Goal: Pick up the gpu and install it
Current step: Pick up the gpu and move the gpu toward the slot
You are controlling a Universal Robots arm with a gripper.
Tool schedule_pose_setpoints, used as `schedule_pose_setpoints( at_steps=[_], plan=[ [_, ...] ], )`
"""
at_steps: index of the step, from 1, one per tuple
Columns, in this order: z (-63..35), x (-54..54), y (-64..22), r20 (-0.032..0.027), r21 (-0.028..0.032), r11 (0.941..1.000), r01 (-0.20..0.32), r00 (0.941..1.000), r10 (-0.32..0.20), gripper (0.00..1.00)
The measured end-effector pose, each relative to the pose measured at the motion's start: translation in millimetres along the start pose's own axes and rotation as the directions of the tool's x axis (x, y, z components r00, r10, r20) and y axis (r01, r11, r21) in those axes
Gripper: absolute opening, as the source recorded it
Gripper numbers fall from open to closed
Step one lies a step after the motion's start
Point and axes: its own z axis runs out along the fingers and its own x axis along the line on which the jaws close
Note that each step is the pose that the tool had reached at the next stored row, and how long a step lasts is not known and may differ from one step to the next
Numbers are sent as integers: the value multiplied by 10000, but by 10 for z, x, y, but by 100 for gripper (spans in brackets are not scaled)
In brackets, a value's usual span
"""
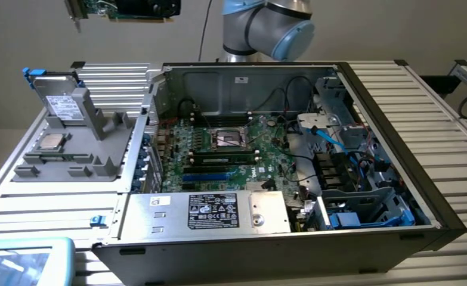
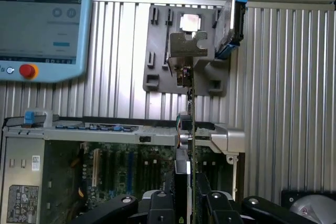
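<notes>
- Black pincer (image 2: 191, 184), wrist view: the jaws are pressed together on the lower edge of the gpu (image 2: 190, 129). The card stands edge-on between them and rises away from the fingers to its silver bracket (image 2: 187, 45).
- Exterior view: the gpu (image 1: 133, 8) hangs in the air at the upper edge of the scene, to the exterior view's left of the robot arm (image 1: 257, 27). Its green board and dark cooler face the camera, and its bracket end (image 1: 76, 15) points to the exterior view's left. It touches nothing else and is well apart from everything below.
- Below the card lies the open computer case (image 1: 392, 179), with the motherboard (image 1: 217, 149) bare inside. Its long expansion slots (image 1: 209, 174) hold no card.
- Beside the case, on the slatted table (image 1: 424, 101), stands the grey parts holder (image 1: 66, 161). The square silver processor chip (image 1: 52, 141) rests in one recess, and a drive with blue clips (image 1: 54, 89) leans at the far end.
- A teach pendant (image 1: 18, 262) lies at the near corner, on the exterior view's left.
- Progress, as a judgement: the pick-up is complete, since the card is gripped and lifted clear. The installation is not yet done, because the card is neither over a slot nor seated. Roughly the first half of the task is finished.
</notes>
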Motion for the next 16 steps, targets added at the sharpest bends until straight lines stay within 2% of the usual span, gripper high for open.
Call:
schedule_pose_setpoints(
  at_steps=[16],
  plan=[
    [-2, 18, -728, 47, 2, 10000, 2, 10000, -2, 27]
  ],
)
